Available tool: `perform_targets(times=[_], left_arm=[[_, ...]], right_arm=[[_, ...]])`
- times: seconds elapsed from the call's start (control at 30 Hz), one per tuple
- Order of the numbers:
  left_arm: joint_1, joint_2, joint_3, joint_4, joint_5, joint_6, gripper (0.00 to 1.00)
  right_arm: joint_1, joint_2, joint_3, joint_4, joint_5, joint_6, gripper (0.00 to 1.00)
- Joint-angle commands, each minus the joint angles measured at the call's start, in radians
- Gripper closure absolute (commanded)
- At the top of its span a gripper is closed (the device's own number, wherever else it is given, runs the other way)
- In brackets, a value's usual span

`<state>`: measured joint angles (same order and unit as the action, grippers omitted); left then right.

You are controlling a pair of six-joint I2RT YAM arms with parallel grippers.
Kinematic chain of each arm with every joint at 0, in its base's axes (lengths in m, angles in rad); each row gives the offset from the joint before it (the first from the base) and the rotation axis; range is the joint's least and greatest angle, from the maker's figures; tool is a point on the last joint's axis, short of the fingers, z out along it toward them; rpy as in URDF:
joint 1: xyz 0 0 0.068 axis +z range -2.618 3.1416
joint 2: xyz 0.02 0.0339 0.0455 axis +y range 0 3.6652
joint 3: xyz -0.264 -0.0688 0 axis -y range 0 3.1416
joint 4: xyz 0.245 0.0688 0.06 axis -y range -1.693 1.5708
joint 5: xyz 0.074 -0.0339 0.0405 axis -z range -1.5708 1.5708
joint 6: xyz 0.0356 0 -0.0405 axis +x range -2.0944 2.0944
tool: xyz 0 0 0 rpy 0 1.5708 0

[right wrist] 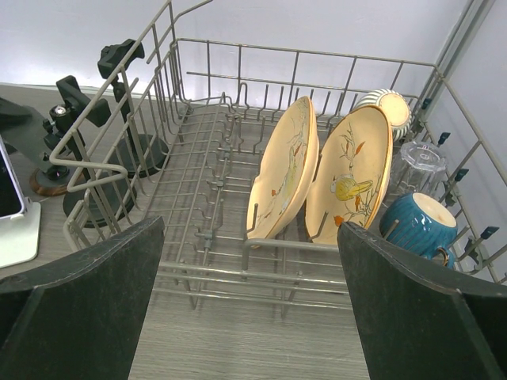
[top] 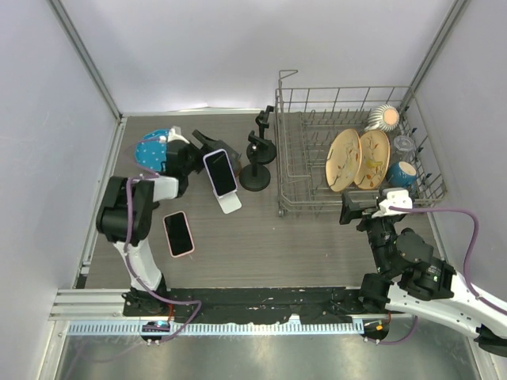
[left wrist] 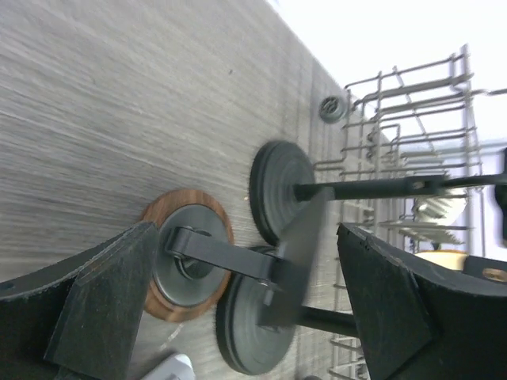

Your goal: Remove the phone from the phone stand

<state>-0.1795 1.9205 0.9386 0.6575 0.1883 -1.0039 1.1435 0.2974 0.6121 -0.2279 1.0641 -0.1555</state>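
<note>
A phone (top: 219, 172) with a dark screen leans upright on a white phone stand (top: 230, 204) left of the table's middle. Its edge (right wrist: 7, 190) and the stand (right wrist: 21, 234) show at the left of the right wrist view. My left gripper (top: 188, 158) is open and empty, just left of the phone, level with its top. In the left wrist view the gripper (left wrist: 247, 237) shows no phone, only a white corner (left wrist: 170, 369) at the bottom. My right gripper (top: 358, 208) is open and empty at the dish rack's near edge; it also shows in the right wrist view (right wrist: 249, 237).
A second phone in a pink case (top: 178, 233) lies flat near the left arm. A black stand on a wooden base (left wrist: 186, 255) sits behind the phone, and black round-based stands (top: 255, 170) sit to the right of the phone. The wire dish rack (top: 285, 162) holds plates (top: 346, 160), a blue cup (top: 402, 173). A teal dish (top: 149, 150) sits far left.
</note>
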Motion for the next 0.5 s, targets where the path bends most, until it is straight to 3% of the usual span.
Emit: perform_targets(times=[0.0,0.23,0.37,0.47], left_arm=[[0.020,-0.257,-0.011,-0.177,-0.146,0.118,0.00],[0.020,-0.572,-0.067,-0.633,-0.412,0.136,0.00],[0.020,-0.731,-0.078,-0.881,-0.515,0.117,0.00],[0.020,-0.845,-0.066,-1.033,-0.543,0.183,0.00]], right_arm=[[0.002,0.016,0.009,0.035,0.004,-0.012,0.04],[0.002,0.013,0.011,0.033,-0.003,-0.009,0.04],[0.002,0.014,0.020,0.022,-0.016,-0.001,0.03],[0.002,0.026,0.038,0.004,-0.042,0.017,0.03]])
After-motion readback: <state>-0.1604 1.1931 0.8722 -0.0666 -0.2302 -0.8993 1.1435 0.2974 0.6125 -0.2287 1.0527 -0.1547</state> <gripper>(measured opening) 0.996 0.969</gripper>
